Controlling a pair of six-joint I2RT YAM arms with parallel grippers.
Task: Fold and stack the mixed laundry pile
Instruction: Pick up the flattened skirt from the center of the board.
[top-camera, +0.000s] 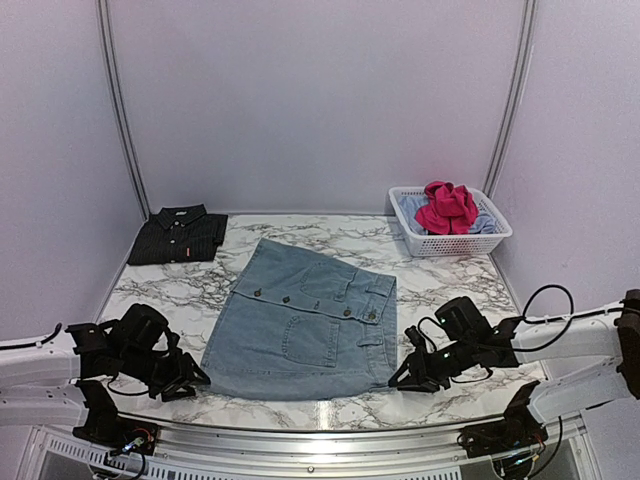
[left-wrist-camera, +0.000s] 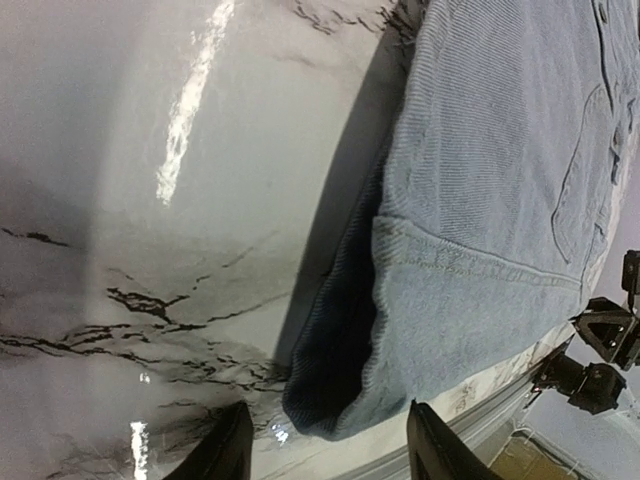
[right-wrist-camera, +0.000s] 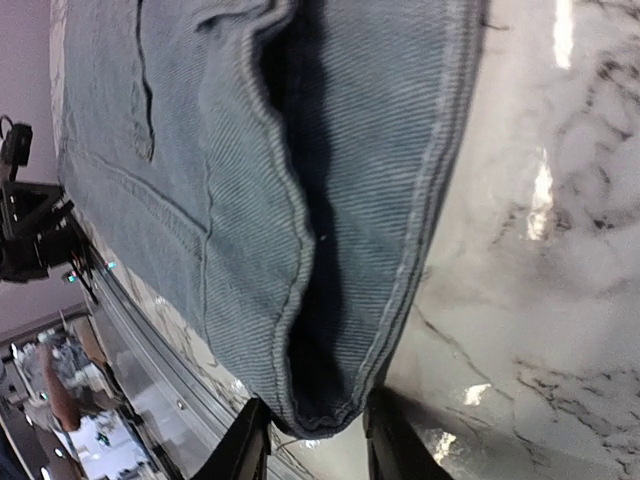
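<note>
Task goods: light blue corduroy garment (top-camera: 305, 325), folded flat with buttons and pockets up, at the centre of the marble bench (top-camera: 440, 290); black pinstriped shirt (top-camera: 178, 237), folded, at the far left corner; pink-red garment (top-camera: 447, 207) and pale blue pieces (top-camera: 412, 208), heaped in the white lattice basket (top-camera: 455, 243) at far right. Left arm (top-camera: 130, 345) is low at the corduroy garment's near left corner, jaws apart with that corner lying between them. Right arm (top-camera: 470, 335) is low at the near right corner, jaws narrow and close on either side of the hem fold; whether they pinch it cannot be told.

No legible txt/labels anywhere, incl. on black shirt (top-camera: 178, 237).
</note>
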